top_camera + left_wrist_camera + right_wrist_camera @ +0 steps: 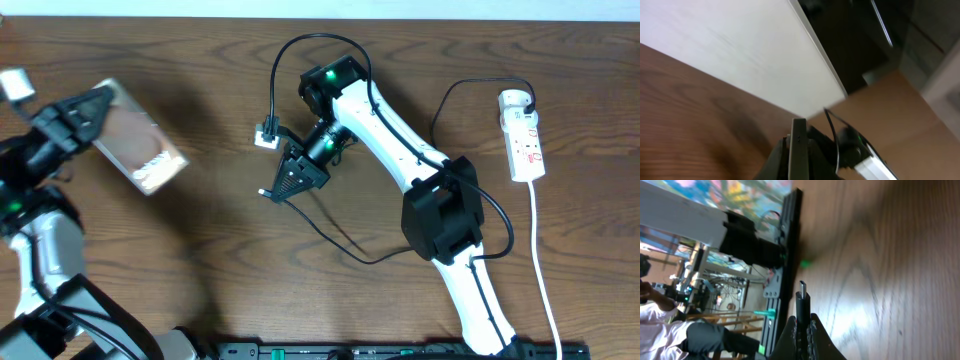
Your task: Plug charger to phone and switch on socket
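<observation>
left claw (98, 108) pinches phone (145, 150) | right claw (269, 192) pinches charger (802, 300) | phone end hidden in claw

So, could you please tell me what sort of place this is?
Probably a robotics lab: white robot arms stand at a wood-grain table, and the right wrist view shows cluttered equipment racks plus a person behind.

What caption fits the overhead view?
Left gripper holds the phone; right gripper pinches the charger plug; socket lies apart.
</observation>
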Controlling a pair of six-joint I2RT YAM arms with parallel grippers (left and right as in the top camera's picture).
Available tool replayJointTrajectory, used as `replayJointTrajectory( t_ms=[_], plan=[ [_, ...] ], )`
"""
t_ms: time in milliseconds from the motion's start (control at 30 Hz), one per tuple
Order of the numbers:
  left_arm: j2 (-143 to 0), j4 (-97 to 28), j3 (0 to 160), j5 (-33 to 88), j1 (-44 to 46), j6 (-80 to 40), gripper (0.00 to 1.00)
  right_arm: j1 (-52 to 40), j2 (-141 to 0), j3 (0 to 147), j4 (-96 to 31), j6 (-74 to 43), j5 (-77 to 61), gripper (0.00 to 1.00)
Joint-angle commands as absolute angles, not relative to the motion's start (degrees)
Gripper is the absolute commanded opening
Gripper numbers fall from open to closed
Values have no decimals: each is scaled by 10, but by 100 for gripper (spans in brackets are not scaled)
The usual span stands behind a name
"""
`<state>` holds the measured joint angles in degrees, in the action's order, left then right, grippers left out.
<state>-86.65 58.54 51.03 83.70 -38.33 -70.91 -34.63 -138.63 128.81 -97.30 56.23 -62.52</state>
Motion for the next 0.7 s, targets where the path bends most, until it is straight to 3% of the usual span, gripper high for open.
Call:
replayJointTrajectory(
  t_ms=[0,400,667],
  plan=[
    [-861,591,508,834,-327,-717,7,-353,-1376,1286,-973,605,-705,1],
    [-861,582,508,738,-247,-734,7,-352,-1376,1286,-967,607,-798,1],
    [-861,470,508,657,-244,-702,8,-346,-1376,1286,-949,587,-801,1]
  ],
)
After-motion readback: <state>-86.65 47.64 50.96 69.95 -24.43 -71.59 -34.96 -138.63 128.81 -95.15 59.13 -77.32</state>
